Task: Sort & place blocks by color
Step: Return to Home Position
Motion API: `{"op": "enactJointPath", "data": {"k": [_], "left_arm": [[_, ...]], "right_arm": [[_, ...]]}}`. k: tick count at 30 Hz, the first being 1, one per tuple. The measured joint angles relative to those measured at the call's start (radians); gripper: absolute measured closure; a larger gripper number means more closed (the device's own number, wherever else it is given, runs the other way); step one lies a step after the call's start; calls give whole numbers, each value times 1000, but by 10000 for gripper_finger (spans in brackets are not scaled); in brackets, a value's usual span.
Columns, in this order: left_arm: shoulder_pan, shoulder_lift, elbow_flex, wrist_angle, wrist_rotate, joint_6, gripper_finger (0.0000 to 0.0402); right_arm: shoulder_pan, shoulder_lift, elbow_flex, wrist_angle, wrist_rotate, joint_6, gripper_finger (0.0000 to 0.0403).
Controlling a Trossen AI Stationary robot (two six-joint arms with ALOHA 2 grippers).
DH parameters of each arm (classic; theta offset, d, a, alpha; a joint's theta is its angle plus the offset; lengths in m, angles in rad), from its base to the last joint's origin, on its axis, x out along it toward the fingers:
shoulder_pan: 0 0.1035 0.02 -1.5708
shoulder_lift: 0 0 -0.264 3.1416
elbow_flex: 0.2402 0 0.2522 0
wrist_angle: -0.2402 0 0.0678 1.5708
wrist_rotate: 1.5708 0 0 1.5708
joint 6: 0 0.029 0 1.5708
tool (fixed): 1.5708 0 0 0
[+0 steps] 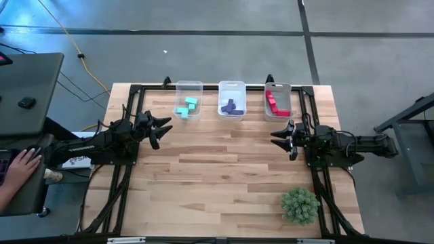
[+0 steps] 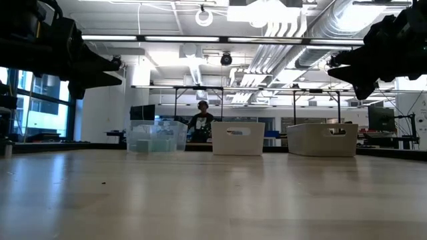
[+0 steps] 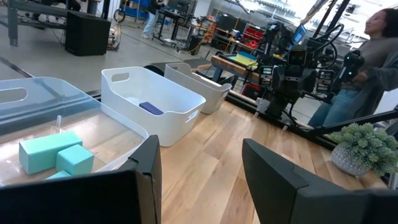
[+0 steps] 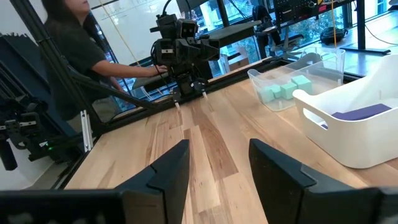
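Note:
Three bins stand in a row at the table's far edge. Teal blocks [image 1: 188, 106] lie in the left clear bin [image 1: 189, 86], also seen as teal blocks [image 3: 53, 155] in the left wrist view. Purple blocks [image 1: 232, 107] lie in the middle white bin [image 1: 232, 85]. Red blocks [image 1: 274, 104] lie in the right bin [image 1: 278, 87]. My left gripper [image 1: 163, 127] hovers open, just near of the teal bin. My right gripper [image 1: 278, 135] hovers open, near of the red bin. Neither holds anything.
A fuzzy green plant ball [image 1: 300, 205] sits near the table's near right corner. A person's hand [image 1: 24, 163] rests on a desk left of the table. Bare wood [image 1: 224, 169] spreads between the arms. A person stands in the room beyond.

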Motion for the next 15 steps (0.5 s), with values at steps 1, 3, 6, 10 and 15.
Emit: {"op": "enactJointPath", "data": {"k": [1,3,6,10,15], "left_arm": [[0,0,0,0,0,0,259],[0,0,0,0,0,0,259],[0,0,0,0,0,0,259],[0,0,0,0,0,0,259],[0,0,0,0,0,0,259]], "right_arm": [[0,0,0,0,0,0,247],[0,0,0,0,0,0,247],[0,0,0,0,0,1,247],[0,0,0,0,0,1,247],[0,0,0,0,0,6,247]]}}
